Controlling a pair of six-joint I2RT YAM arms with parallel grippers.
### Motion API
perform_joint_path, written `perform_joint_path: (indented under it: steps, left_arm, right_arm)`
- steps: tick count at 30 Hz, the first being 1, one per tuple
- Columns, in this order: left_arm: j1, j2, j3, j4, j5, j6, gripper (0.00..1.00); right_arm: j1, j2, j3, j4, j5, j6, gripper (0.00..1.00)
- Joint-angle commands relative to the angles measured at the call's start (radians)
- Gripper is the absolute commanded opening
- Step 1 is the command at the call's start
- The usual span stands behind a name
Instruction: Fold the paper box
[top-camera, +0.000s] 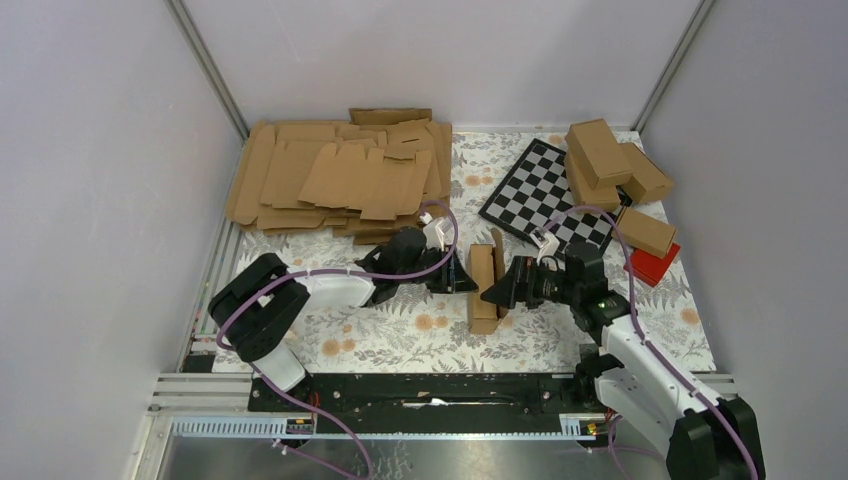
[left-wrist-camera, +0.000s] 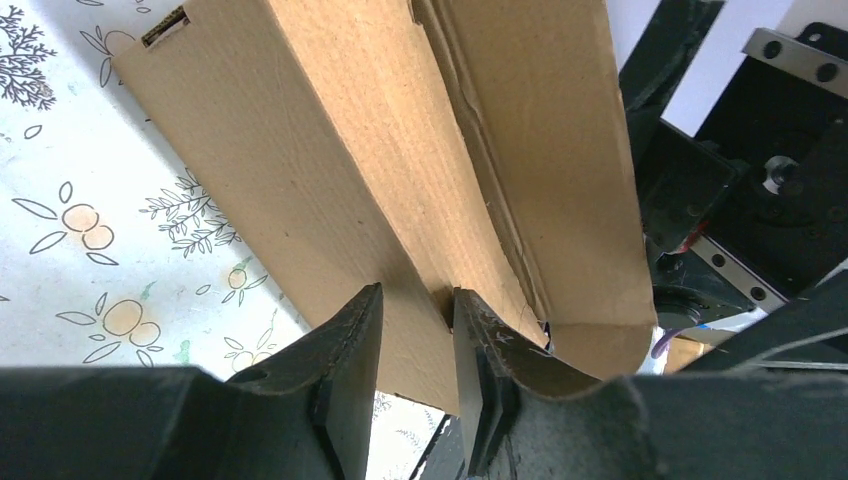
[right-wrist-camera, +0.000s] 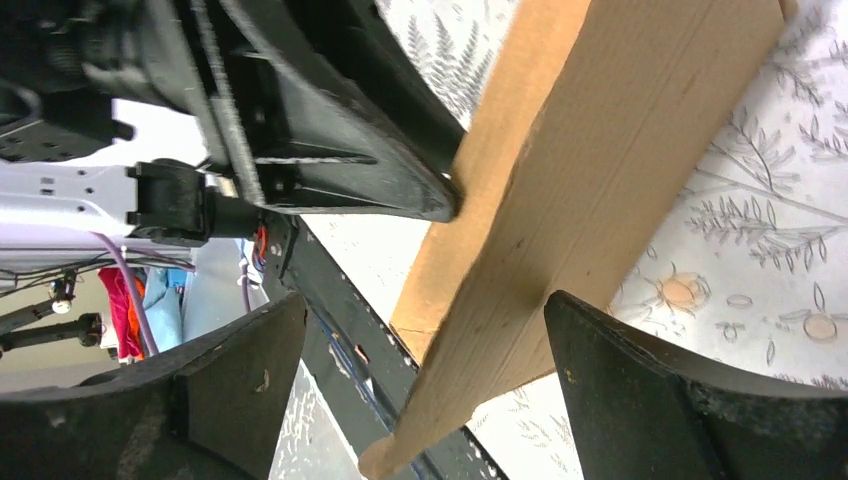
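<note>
At the centre of the flower-printed counter (top-camera: 400, 335) lies the paper box (top-camera: 484, 285), a plain brown cardboard piece that is partly folded, with one long wall raised and its length running from near to far. From the left, the left pincer (top-camera: 462, 276) reaches in level with the box. In the left wrist view its two black fingers (left-wrist-camera: 350, 350) sit almost together, pinching a standing wall of the box, one finger outside it and one in the trough. From the right, the right pincer (top-camera: 500, 290) meets the box. In the right wrist view its fingers (right-wrist-camera: 640, 390) are spread wide, with a cardboard panel passing between them. Whether either finger touches the panel cannot be told. Far left on the counter sits a heap of flat brown blanks (top-camera: 340, 175). Far right are a black-and-white chequered board (top-camera: 545, 200), several folded brown cartons (top-camera: 610, 165) and a red block (top-camera: 655, 264).
</note>
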Motion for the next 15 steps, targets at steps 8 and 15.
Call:
perform_joint_path:
  steps: [8, 15]
  left_arm:
    - [-0.025, -0.012, -0.054, 0.073, -0.063, -0.084, 0.32]
    - [-0.058, -0.031, -0.086, 0.157, -0.095, -0.175, 0.33]
  right_arm:
    - [0.202, 0.116, 0.215, -0.322, 0.316, -0.012, 1.0]
    - [0.359, 0.196, 0.349, -0.497, 0.574, 0.009, 0.95]
